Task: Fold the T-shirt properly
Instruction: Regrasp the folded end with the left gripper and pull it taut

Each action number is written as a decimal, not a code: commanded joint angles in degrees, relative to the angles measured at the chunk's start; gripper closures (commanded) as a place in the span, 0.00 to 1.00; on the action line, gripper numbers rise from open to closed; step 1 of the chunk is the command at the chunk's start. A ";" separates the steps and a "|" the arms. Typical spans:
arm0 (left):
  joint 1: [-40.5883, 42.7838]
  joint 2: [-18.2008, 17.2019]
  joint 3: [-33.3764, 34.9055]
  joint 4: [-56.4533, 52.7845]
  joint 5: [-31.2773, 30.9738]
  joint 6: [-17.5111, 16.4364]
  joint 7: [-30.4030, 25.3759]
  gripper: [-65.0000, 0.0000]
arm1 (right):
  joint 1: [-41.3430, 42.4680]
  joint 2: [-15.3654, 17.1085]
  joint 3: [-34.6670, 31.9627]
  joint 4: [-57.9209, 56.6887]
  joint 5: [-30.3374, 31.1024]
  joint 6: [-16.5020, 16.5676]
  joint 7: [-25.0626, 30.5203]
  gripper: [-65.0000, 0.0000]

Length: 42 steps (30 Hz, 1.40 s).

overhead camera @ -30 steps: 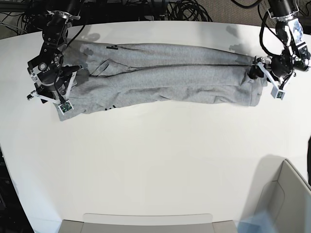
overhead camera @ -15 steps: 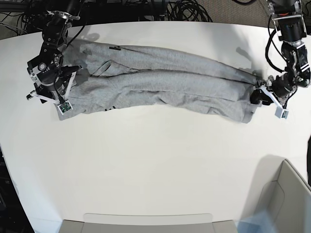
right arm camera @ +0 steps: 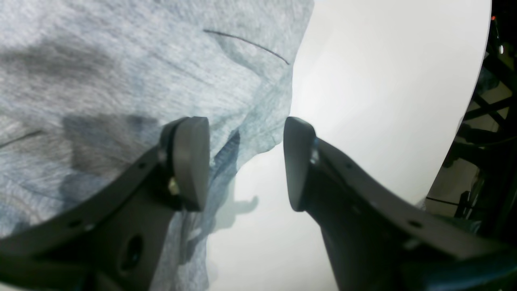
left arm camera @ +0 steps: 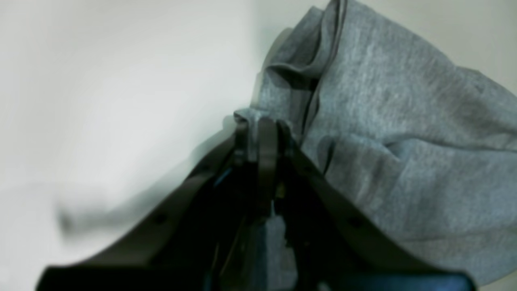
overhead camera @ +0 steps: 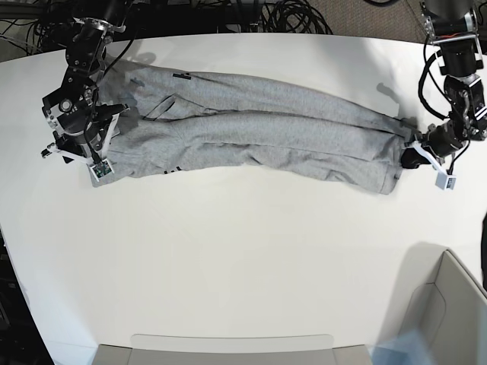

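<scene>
Right end sagged lower: T-shirt point(overhead camera: 259, 141) long, grey (softly rumpled)

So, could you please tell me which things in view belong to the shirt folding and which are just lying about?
For the job:
- grey T-shirt
- left end effector
- right end effector

Just lying about:
- dark cables
- grey bin, lower right

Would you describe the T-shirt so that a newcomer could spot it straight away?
On the big white table, look along the far side, between the two black robot arms. The T-shirt lies there as a long, rumpled strip, reaching from one arm to the other. It is soft heather-grey cloth, unlike the pale, smooth table and the hard black arms.
</scene>
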 commanded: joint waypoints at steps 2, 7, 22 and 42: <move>2.11 -0.89 -3.65 -1.27 8.60 2.48 8.88 1.00 | 0.66 0.58 0.27 1.00 -0.05 0.89 0.59 0.55; 1.93 -3.96 -8.31 -1.27 8.60 2.48 8.97 1.00 | 0.66 0.58 0.27 1.00 -0.05 0.89 0.59 0.55; 1.49 -7.39 -12.79 -0.83 8.60 2.48 12.66 1.00 | 0.58 0.40 -0.09 1.00 -0.05 0.89 0.59 0.55; 2.11 -5.37 -6.90 1.02 8.33 2.48 13.71 0.51 | 0.84 0.23 -0.26 1.00 -0.05 0.89 0.59 0.55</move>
